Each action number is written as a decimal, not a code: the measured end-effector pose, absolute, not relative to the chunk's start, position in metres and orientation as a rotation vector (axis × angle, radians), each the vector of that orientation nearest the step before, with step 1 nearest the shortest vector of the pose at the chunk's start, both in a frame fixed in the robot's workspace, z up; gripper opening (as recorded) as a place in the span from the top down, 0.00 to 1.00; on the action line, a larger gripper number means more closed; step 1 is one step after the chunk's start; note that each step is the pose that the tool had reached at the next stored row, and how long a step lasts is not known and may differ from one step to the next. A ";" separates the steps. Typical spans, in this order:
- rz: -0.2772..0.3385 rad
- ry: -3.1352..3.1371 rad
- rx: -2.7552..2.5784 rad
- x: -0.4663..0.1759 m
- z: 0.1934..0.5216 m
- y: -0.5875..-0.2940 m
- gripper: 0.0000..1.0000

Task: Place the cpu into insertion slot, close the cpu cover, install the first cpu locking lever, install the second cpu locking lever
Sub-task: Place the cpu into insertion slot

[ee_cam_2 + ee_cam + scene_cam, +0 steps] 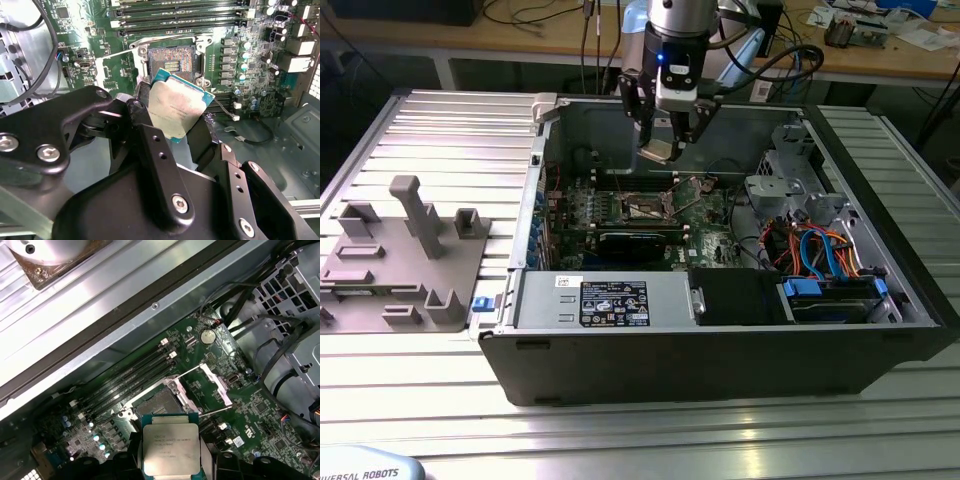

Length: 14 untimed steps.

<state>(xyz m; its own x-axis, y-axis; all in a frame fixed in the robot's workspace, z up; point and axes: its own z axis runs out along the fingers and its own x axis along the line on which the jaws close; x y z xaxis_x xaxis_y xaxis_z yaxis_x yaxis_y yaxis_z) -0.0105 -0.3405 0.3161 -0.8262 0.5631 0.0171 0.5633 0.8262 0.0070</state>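
Surface [410, 130]: ribbed metal top that carries the open case.
Case [720, 350]: lies on its side with the side panel off, so the board is reached from above. The arm comes down at the far wall, in the exterior view.
Board [90, 30]: green, flat in the case, with memory slots just beyond the socket. The approach judged safest is straight down, clear of those slots and the case wall.
Claw [663, 150]: clamped on the cpu, its black fingers [155, 155] pressing two opposite edges. It hangs above the board, not touching it.
Cover [215, 385]: swung up and away from the socket, beside it. The path looks clear, but the descent should stay off that raised frame.
Socket [170, 62]: uncovered and empty, just past the chip in both wrist views. Any sideways scrape across its bed could do harm.
Cpu [177, 105]: metal top facing up, held above the socket and short of it, not yet seated. In my judgement it should be centred over the socket and its edges squared to the opening. It should stay level and go down slowly, with the grip let go only once it rests flat.
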 end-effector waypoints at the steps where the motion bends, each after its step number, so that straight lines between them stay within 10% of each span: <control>1: -0.019 -2.986 -0.929 -0.011 0.316 -0.340 0.45; 14: -0.019 -2.960 -1.011 -0.011 0.316 -0.340 0.45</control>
<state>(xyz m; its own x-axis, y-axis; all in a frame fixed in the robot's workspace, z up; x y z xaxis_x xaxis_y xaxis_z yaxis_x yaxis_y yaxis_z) -0.0105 -0.3404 0.3157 -0.7911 0.6114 0.0171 0.6116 0.7912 0.0071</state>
